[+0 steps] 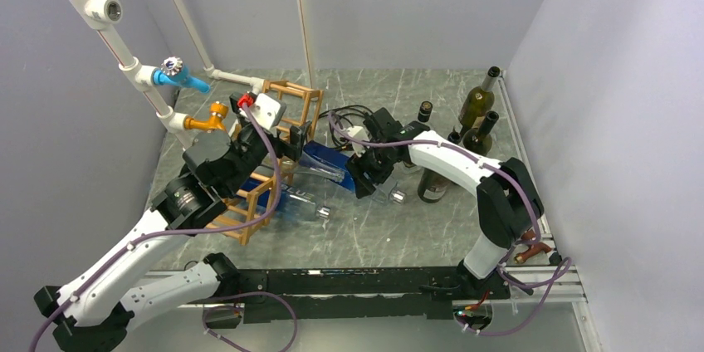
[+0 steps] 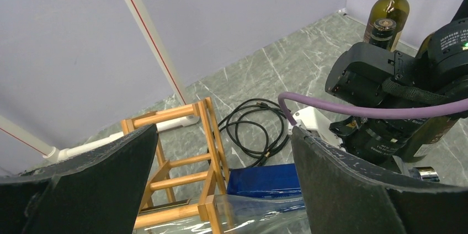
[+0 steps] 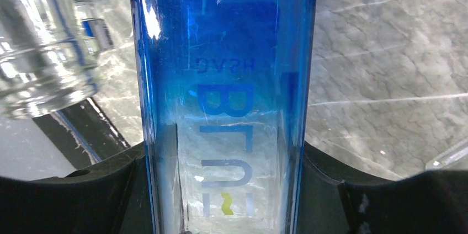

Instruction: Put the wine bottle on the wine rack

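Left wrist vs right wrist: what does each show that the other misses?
Only left wrist: the wine rack, a coiled black cable, an upright dark bottle, the right arm's wrist. Only right wrist: the right gripper clamped on the blue bottle, its lettering seen close through the glass. Both: the blue bottle and the grey marbled table.

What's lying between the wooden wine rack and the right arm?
In the left wrist view, a coiled black cable lies between the wine rack and the right arm; nearer the camera, the blue bottle spans that gap.
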